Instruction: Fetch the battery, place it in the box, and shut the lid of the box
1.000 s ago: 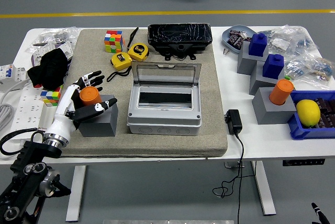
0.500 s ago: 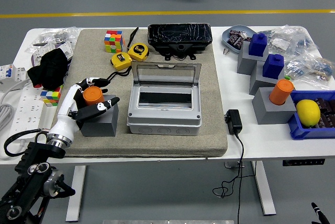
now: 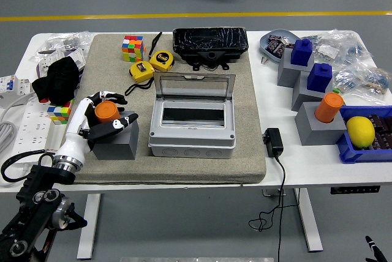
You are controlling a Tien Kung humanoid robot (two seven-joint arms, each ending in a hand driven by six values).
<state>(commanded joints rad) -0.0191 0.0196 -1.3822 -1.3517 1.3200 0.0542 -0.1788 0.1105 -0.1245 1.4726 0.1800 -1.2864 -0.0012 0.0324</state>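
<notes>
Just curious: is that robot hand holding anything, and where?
The left hand curls its fingers around the orange battery's sides, atop the grey block.

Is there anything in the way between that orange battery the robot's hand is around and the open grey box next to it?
Nothing visible. The left hand curls around the orange battery on its grey block; only bare mat separates it from the box, whose lid stands open.
</notes>
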